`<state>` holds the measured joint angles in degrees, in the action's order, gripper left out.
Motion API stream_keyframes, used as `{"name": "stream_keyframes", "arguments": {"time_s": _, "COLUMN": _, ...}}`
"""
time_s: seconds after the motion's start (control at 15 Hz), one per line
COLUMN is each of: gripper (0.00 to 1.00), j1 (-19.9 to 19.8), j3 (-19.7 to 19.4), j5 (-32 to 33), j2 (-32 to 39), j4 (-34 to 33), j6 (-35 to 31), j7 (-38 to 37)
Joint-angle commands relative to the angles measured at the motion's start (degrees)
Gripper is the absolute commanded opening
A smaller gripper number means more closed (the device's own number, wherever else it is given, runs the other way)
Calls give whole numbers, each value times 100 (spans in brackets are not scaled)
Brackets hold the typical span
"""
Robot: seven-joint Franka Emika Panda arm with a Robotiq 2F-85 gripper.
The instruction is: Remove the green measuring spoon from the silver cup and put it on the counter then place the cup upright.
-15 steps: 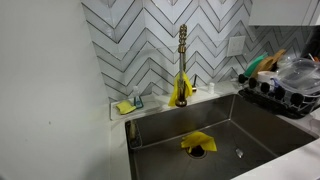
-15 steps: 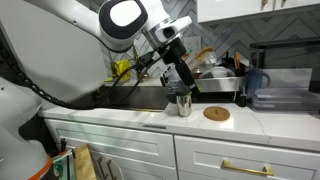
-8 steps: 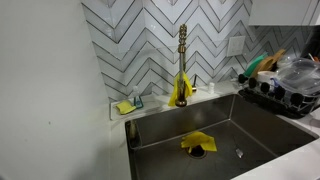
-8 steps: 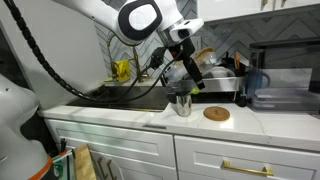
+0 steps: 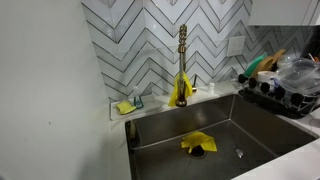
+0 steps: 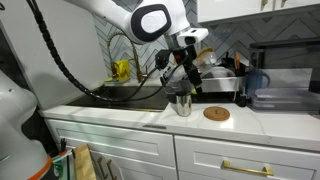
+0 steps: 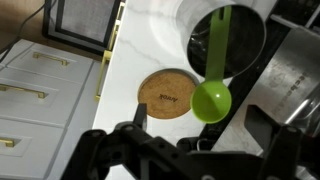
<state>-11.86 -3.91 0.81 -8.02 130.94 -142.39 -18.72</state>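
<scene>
The silver cup sits on the pale counter beside the sink. In the wrist view I look into the cup's dark mouth. The green measuring spoon has its handle inside the cup and its round bowl sticking out toward me. My gripper hovers just above the cup, open, and nothing lies between its fingers. In the wrist view the gripper frames the spoon's bowl without touching it. The counter shows white around the cup.
A round cork coaster lies right beside the cup, also visible as the coaster below me. A dish rack and black appliance stand behind. The steel sink holds a yellow cloth under the faucet.
The arm has swung to the right and its wrist has turned above the cup. The gripper stays open, and the cup and spoon have not moved.
</scene>
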Motion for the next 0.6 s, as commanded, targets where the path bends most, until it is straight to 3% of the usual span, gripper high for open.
{"name": "stream_keyframes", "arguments": {"time_s": 0.0, "gripper": 100, "j1": 164, "j3": -98, "j5": -136, "j2": 221, "j4": -233, "j6": 244, "j7": 171}}
{"name": "stream_keyframes", "arguments": {"time_s": 0.53, "gripper": 95, "j1": 336, "j3": -94, "j5": -279, "j2": 555, "j4": -442, "j6": 261, "j7": 307}}
